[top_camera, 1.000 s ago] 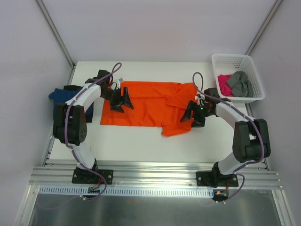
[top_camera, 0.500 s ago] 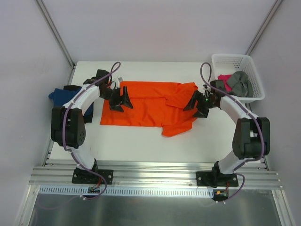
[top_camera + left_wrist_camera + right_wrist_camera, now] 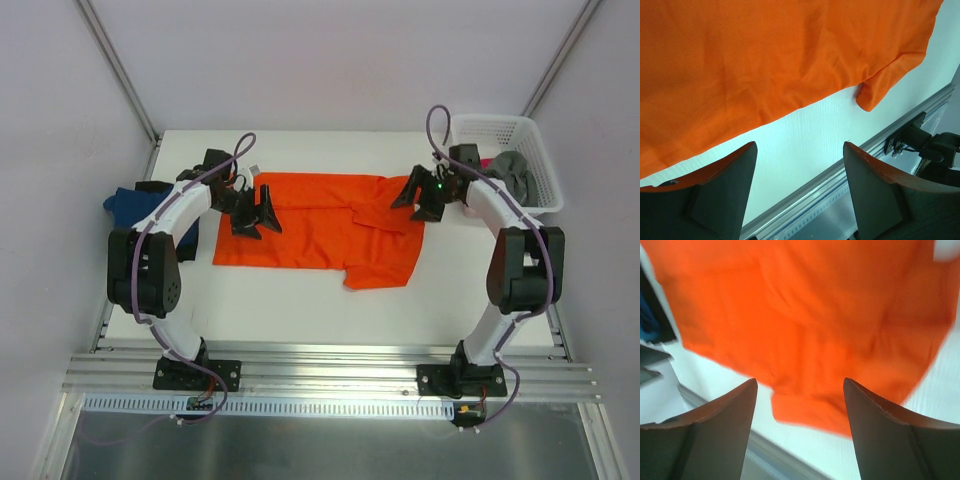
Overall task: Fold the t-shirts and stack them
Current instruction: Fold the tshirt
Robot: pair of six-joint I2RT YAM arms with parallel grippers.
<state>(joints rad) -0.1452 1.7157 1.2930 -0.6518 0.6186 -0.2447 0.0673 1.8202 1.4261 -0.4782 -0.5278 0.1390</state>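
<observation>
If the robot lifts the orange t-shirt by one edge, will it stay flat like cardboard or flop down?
Probably flop: the orange t-shirt lies in soft wrinkles with one end folded over itself, so it looks like thin cloth. Pushed, it would likely bunch up rather than slide whole across the white table. Being so thin, it is probably light.

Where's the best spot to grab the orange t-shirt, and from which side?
Probably its right edge, near the far corner. The bright orange cloth t-shirt lies flat on the white table, so only a free edge can be pinched. Come in low from the right, where the open right gripper hovers.
</observation>
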